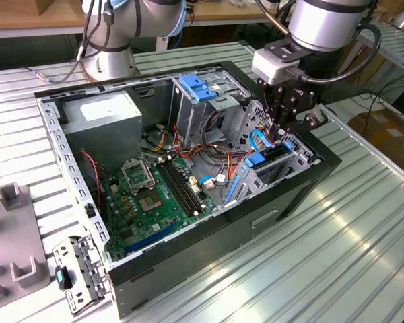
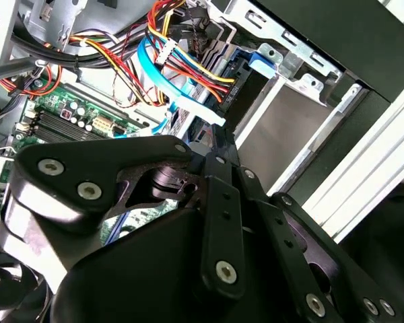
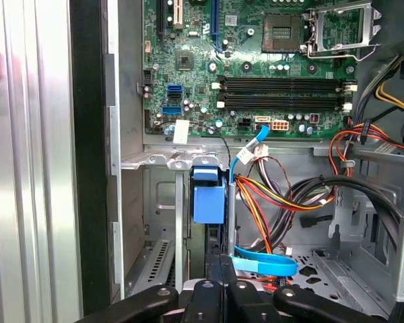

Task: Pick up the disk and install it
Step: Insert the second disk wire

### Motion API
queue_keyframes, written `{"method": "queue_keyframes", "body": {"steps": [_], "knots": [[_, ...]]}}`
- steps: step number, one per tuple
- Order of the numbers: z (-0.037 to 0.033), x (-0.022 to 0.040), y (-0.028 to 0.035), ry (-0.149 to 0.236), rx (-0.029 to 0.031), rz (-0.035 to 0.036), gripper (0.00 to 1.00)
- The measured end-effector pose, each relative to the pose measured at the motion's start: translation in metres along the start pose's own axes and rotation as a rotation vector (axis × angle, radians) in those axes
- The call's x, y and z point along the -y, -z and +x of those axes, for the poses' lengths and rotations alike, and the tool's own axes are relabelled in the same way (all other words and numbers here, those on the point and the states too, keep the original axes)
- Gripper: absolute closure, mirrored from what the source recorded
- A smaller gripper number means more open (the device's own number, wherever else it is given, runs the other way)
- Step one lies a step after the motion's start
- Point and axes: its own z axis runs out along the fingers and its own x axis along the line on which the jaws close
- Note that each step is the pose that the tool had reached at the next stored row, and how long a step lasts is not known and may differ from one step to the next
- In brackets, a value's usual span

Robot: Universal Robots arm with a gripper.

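An open computer case [image 1: 188, 249] lies on a ribbed metal table [image 1: 337, 256], its green motherboard [image 1: 148, 195] exposed. At the exterior view's right, the gripper [image 1: 283, 128] reaches into the drive cage, where the disk [image 1: 273, 156] sits upright; its fingers are closed and hold nothing.

The arm [image 1: 323, 23] comes down from the top of the exterior view, toward that view's right, its silver wrist pointing steeply downward. A pale block on the wrist [image 1: 276, 64] faces the exterior view's left. Below it the black gripper [image 1: 286, 124] hangs fingers-down over the far right corner of the open case, its tips low among the parts there. In both wrist views the black linkage bars [image 2: 219, 222] with their silver screws converge toward narrow tips [image 3: 222, 266]. The fingers look drawn close together, though the tips themselves are partly hidden.
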Motion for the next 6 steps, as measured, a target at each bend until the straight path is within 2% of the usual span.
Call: {"method": "queue_keyframes", "body": {"steps": [6], "knots": [[0.0001, 0.0002, 0.0020, 0.000, 0.0000, 0.0000, 0.89]]}}
